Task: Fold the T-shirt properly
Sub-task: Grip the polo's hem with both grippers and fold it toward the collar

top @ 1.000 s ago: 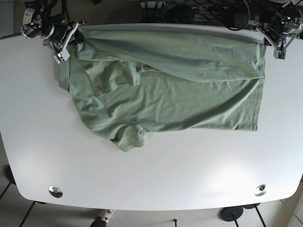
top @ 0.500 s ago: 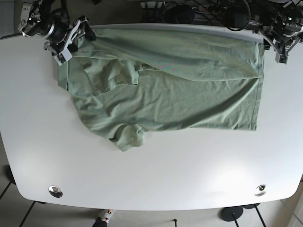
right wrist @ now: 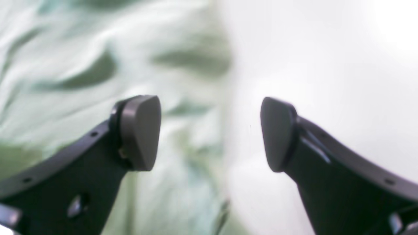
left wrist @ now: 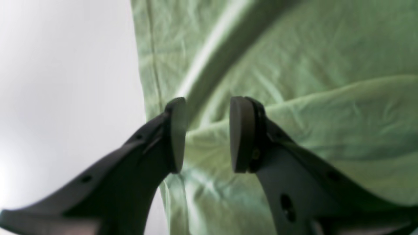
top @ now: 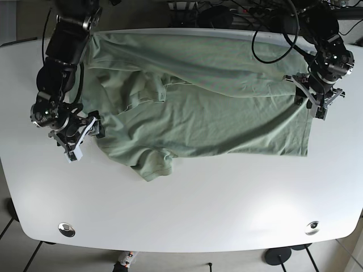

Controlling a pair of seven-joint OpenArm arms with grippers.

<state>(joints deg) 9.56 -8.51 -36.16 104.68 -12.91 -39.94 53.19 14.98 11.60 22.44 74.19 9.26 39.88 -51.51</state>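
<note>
T-shirt, green, lies spread and rumpled across the far half of the white counter, with its upper layer folded over along the far edge and one sleeve sticking out toward the near side. Left end effector hovers over the shirt's side hem, pads parted with a narrow gap, nothing between them. Right end effector sits at the opposite edge of the cloth, pads wide apart and empty; its view is blurred.
</note>
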